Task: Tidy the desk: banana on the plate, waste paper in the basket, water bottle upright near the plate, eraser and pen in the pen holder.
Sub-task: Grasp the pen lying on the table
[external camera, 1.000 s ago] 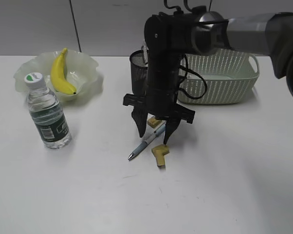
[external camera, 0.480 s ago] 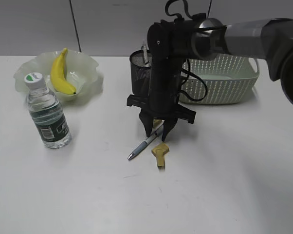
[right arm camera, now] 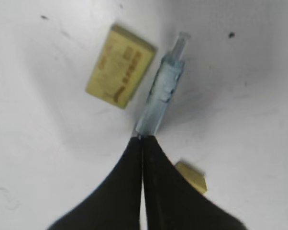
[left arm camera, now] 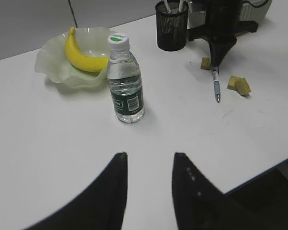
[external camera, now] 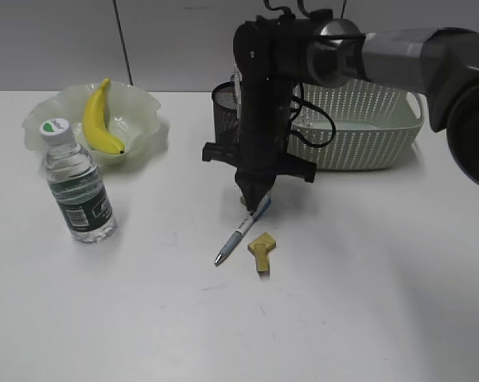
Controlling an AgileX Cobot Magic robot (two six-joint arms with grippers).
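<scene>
Pen work: our right gripper point(external camera: 254, 203) stands shut and empty just over the middle of the blue-and-silver ballpoint pen point(external camera: 241, 230). Its long axis slants near-left across the white desk point(external camera: 367, 302), with the black mesh pen holder point(external camera: 226, 109) just beyond.

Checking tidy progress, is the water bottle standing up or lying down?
Upright. The water bottle stands on its base on the desk, white cap on top, beside the plate.

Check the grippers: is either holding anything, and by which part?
The right gripper is shut just over the pen, with nothing between its fingers. The left gripper is open and holds nothing.
</scene>
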